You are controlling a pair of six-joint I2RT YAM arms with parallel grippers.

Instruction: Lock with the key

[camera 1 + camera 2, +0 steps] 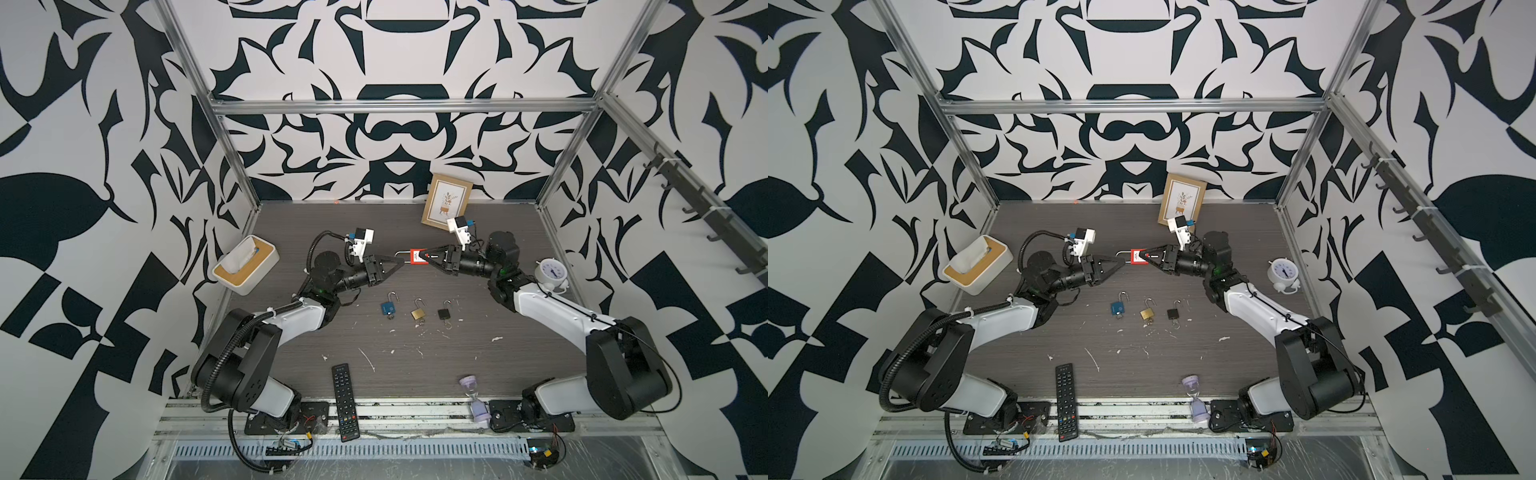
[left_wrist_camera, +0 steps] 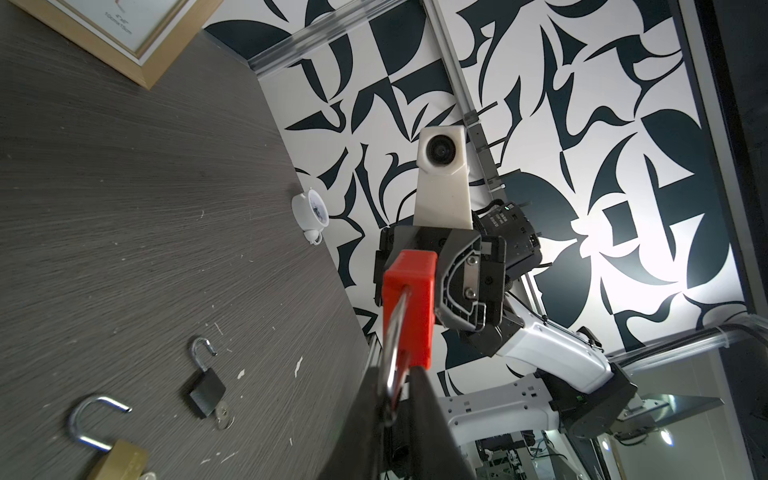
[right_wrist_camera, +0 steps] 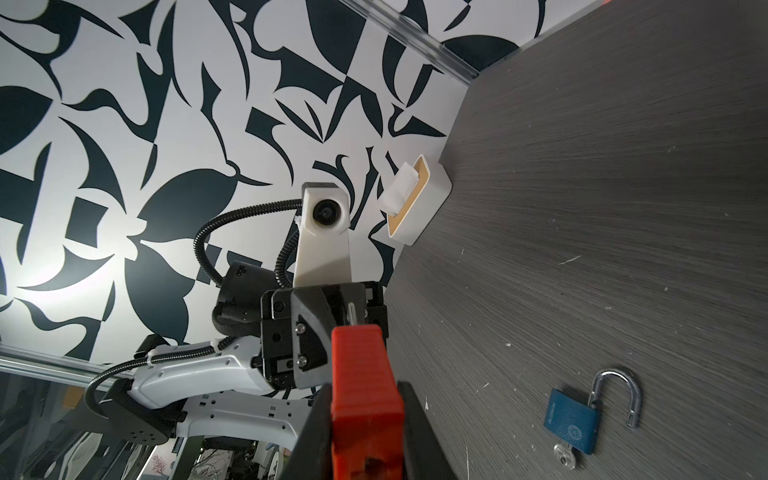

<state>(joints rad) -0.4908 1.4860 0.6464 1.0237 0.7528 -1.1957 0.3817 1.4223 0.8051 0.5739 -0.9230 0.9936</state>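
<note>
A red padlock (image 1: 417,257) hangs in the air over the middle of the table, its steel shackle (image 1: 402,254) pointing left. My right gripper (image 1: 424,254) is shut on the red body (image 3: 365,395), one finger on each flat side. My left gripper (image 1: 401,262) is at the shackle (image 2: 395,332), which runs between its fingers with a narrow gap beside it; the jaws stand slightly open. A key shows on the red padlock. Blue (image 1: 388,306), brass (image 1: 417,312) and black (image 1: 444,312) padlocks lie open-shackled on the table below, a small key (image 3: 564,455) in the blue one.
A tissue box (image 1: 245,264) sits at the left wall and a picture frame (image 1: 445,203) leans at the back. A white alarm clock (image 1: 550,272) stands on the right. At the front edge lie a remote (image 1: 345,401) and a purple hourglass (image 1: 477,399).
</note>
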